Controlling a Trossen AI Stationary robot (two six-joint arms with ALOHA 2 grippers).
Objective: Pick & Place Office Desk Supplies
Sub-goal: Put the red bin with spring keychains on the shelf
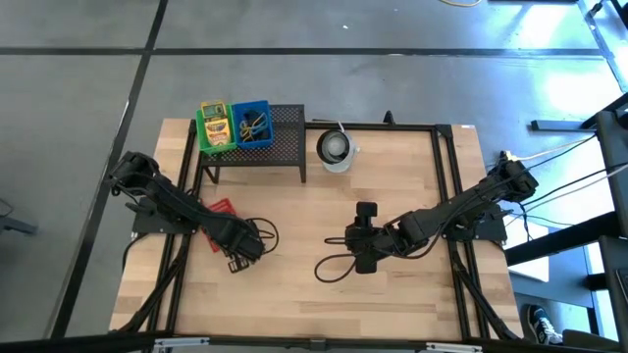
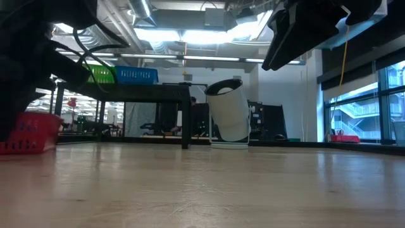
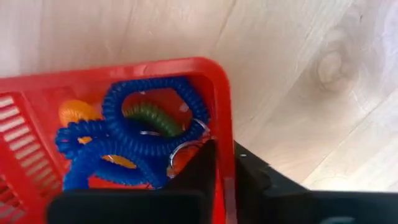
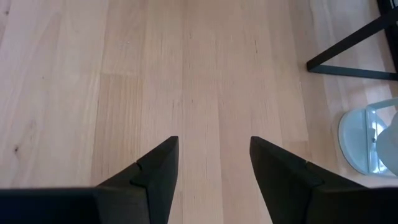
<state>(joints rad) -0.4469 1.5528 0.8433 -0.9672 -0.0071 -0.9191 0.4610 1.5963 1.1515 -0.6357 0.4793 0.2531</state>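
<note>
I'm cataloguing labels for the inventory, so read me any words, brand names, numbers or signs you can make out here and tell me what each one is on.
No text can be read for certain.
Yellow-green box on the black mesh rack: a printed front shows, too small to read.
Red basket: pale marks on its side, too blurred to read.
Blue bin, white cup and table: no lettering visible.

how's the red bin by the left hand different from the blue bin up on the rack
The red bin sits on the wooden table, while the blue bin stands on top of the black mesh rack beside the crayon box. The left hand grips the red bin's wall, one finger inside and one outside; nothing touches the blue bin. The red bin holds coiled blue, green and orange cords. Both are small, open-topped and hold loose items.
</note>
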